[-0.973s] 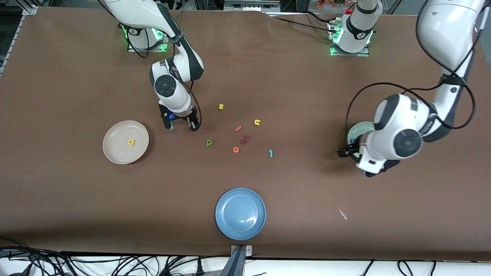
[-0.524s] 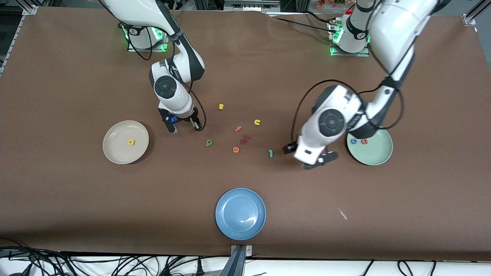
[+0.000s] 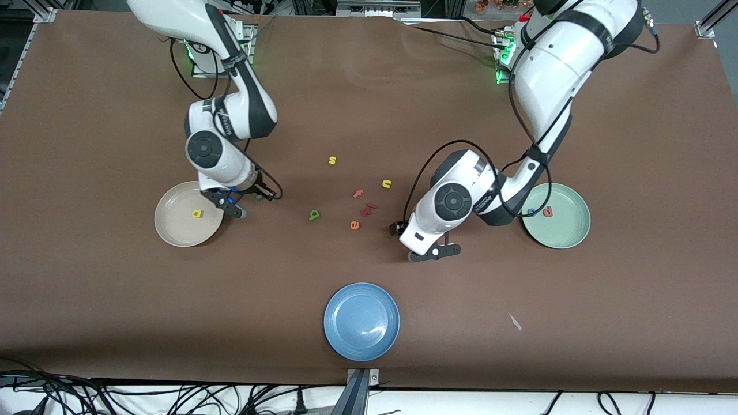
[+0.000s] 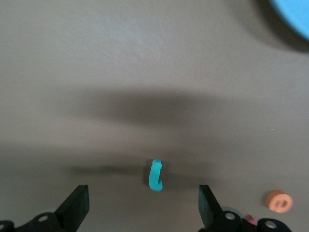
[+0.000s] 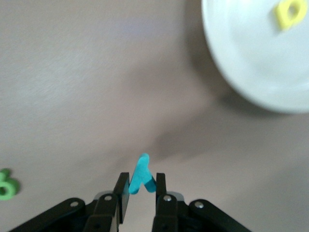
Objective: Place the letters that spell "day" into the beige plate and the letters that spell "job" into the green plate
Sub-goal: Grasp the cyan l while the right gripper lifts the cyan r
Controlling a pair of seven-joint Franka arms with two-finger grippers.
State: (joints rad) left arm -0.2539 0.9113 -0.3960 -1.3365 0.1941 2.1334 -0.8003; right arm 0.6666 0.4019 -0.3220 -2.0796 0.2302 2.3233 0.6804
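Elbows bent, both arms reach down to the table. The right arm drops from its base to the beige plate (image 3: pixel 176 230), and the right gripper (image 3: pixel 253 206) hangs just off the plate's rim at about 2 o'clock in the front view. Its fingers are pinched on the teal "y" (image 5: pixel 141 176), which sticks out past the fingertips. The yellow "a" (image 3: pixel 197 214) lies in the beige plate. The green "d" (image 3: pixel 314 215) lies on bare table at 3 o'clock from that gripper, well apart from it.

The left arm folds down from its base, its forearm passing over the green plate (image 3: pixel 571 236) at the 9 o'clock rim. The left gripper (image 3: pixel 433 252) is low over the table with its fingers spread wide. In the left wrist view the teal "j" (image 4: pixel 155 175) lies flat between the two fingertips, touching neither. The pinkish-red "b" (image 3: pixel 548 211) and the blue "o" (image 3: pixel 531 212), half hidden by the arm, lie in the green plate.

A second ago the left gripper hung over the green plate and the "j" was in plain view; now the wrist covers it. The right gripper has meanwhile moved from mid-table toward the beige plate.
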